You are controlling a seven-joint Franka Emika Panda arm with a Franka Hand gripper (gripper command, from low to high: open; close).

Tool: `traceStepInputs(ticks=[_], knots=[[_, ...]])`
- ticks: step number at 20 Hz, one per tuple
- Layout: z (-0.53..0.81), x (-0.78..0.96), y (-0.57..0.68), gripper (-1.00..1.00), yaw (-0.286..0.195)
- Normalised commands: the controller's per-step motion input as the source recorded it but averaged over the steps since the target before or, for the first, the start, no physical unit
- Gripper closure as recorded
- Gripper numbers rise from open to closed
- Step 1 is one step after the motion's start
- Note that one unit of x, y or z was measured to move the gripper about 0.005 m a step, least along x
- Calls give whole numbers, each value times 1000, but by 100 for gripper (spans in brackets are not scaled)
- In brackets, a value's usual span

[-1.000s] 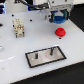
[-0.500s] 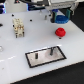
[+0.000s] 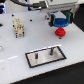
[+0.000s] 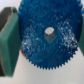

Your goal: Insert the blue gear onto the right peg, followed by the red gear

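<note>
The blue gear (image 3: 60, 23) hangs in my gripper (image 3: 60, 22) above the table, toward the exterior view's right. In the wrist view the blue gear (image 4: 49, 36) fills the picture, toothed rim and centre hole showing, with a green finger pad (image 4: 10, 42) against its side. The red gear (image 3: 60, 33) lies on the table just below the blue gear. The grey plate (image 3: 46, 55) with a black border lies nearer the front. Its right peg (image 3: 51, 50) and a second peg (image 3: 36, 57) stand upright on it.
A small white and tan block (image 3: 18, 28) stands at the exterior view's left. The robot's white base and dark cables (image 3: 30, 5) lie along the back edge. The table top (image 3: 15, 50) is white.
The arm has come down slightly with the blue gear; the red gear now shows less fully below it. The plate and pegs have not moved.
</note>
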Motion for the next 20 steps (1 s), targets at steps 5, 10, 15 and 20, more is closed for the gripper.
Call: traceStepInputs(ticks=[5, 10, 15, 20], knots=[[185, 837, -250, 100, 0], [63, 811, -200, 100, 0], [8, 610, -199, 100, 0], [-57, 383, -218, 100, 0]])
